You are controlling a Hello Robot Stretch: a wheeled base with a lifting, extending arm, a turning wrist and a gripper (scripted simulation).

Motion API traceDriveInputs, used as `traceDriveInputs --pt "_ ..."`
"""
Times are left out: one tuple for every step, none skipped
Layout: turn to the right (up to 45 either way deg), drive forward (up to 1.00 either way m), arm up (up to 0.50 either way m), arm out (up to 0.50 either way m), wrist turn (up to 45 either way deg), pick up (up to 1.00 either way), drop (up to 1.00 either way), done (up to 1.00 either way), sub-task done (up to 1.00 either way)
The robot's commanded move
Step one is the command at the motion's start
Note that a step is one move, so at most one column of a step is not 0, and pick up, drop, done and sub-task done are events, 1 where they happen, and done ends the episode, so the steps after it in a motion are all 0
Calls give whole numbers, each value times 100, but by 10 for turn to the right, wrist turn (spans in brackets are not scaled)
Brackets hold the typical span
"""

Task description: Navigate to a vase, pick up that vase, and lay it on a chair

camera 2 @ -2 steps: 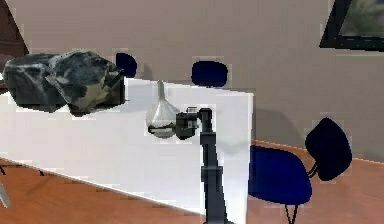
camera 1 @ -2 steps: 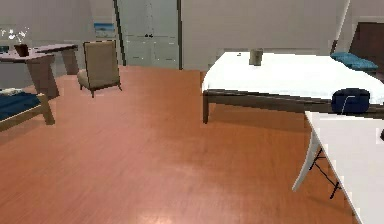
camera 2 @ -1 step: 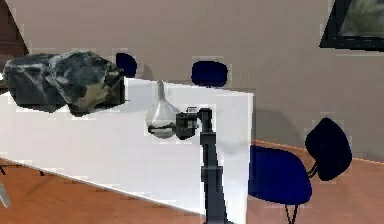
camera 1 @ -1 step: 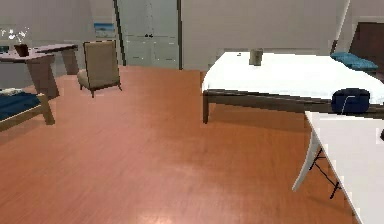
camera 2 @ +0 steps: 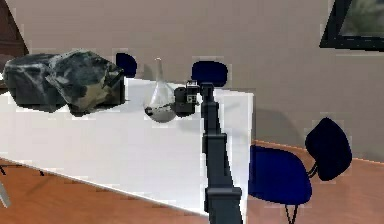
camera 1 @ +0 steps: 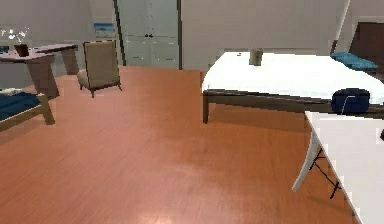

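A clear glass vase (camera 2: 159,92) with a thin neck and a round belly is over the white table (camera 2: 100,145) in the arm side view. My gripper (camera 2: 168,106) is at the end of the dark arm (camera 2: 214,150), right by the vase's belly. I cannot tell whether the gripper holds the vase or whether the vase rests on the tabletop. Blue chairs stand around the table: one behind it (camera 2: 211,71), one further left (camera 2: 126,63), and one at the near right (camera 2: 300,165). A beige armchair (camera 1: 100,65) stands across the room in the forward view.
A dark mottled bundle (camera 2: 65,80) lies on the table left of the vase. In the forward view a white bed (camera 1: 290,75) is ahead on the right, the table's corner (camera 1: 350,150) is near right, a desk (camera 1: 40,55) is far left, and open wooden floor (camera 1: 150,150) lies between.
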Motion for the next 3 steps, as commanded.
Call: traceDriveInputs --pt "0 0 14 0 0 0 0 0 0" --pt "0 0 0 0 -450 0 0 0 0" --pt "0 0 0 0 -450 0 0 0 0"
